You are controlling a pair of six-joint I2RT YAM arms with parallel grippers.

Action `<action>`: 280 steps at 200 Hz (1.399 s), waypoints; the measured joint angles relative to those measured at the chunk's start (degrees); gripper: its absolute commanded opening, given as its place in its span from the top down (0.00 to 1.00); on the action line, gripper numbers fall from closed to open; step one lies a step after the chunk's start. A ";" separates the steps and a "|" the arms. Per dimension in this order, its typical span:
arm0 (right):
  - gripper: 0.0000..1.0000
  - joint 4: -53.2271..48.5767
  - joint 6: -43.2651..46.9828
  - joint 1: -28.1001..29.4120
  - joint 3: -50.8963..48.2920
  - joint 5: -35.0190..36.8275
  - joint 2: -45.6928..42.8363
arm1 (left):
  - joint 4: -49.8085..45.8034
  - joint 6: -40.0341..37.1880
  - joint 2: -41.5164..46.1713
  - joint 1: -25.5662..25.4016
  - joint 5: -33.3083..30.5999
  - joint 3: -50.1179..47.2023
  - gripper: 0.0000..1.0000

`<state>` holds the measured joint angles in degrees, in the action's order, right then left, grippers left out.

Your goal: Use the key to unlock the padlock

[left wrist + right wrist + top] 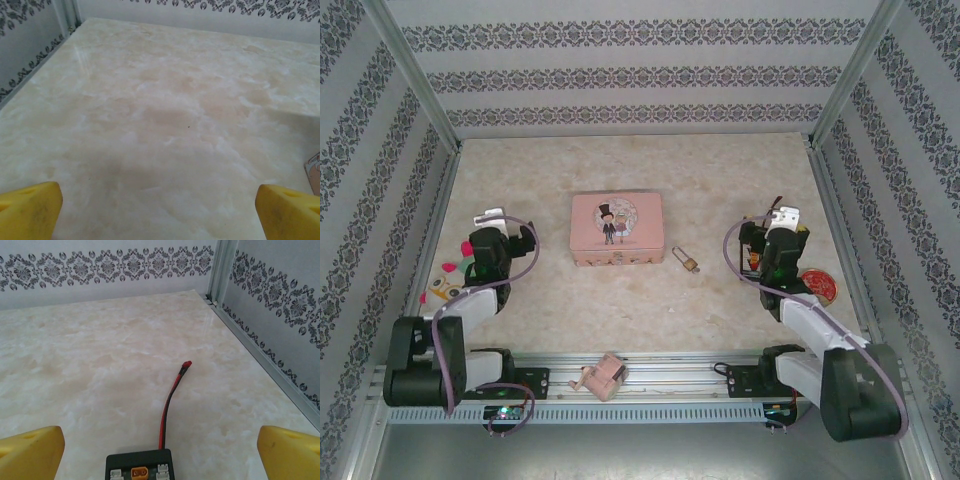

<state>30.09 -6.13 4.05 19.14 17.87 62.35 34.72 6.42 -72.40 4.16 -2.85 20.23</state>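
- Tabletop (650, 310): smooth and marbled. It is probably slick, so small metal parts may skate when nudged.
- Pink tin (617, 229): sits mid-table between the arms and is no part of the job. A cut-off sliver of it enters the left wrist view at the right border.
- Left gripper (159, 212): jaws spread wide and empty over bare table left of the tin. Its yellow fingertips (30, 212) are cropped at the lower corners.
- Right gripper (160, 450): also spread and empty, near the right wall. It hangs above a small black board (139, 467) with a red wire, which the frame's bottom cuts off.
- Padlock (689, 264): lies flat just beside the tin's near right corner, well apart from both grippers. It is likely rigid, dense and smooth. Pinch across the brass body, leaving shackle and keyhole free.
- Key (677, 252): possibly the small silvery piece at the padlock's lower right end, though at this size it cannot be told for sure. It should be stiff, light and thin, awkward to lift off the flat surface, and best held by its head.
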 measured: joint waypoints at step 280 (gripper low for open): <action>0.02 27.36 3.34 -7.28 -0.33 -29.88 25.99 | 23.63 -4.74 -19.23 0.52 19.04 -1.07 0.01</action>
<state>57.45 -2.79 -3.22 18.81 -12.01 88.33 58.35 1.67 -91.64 4.69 16.19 19.16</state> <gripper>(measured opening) 0.982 0.992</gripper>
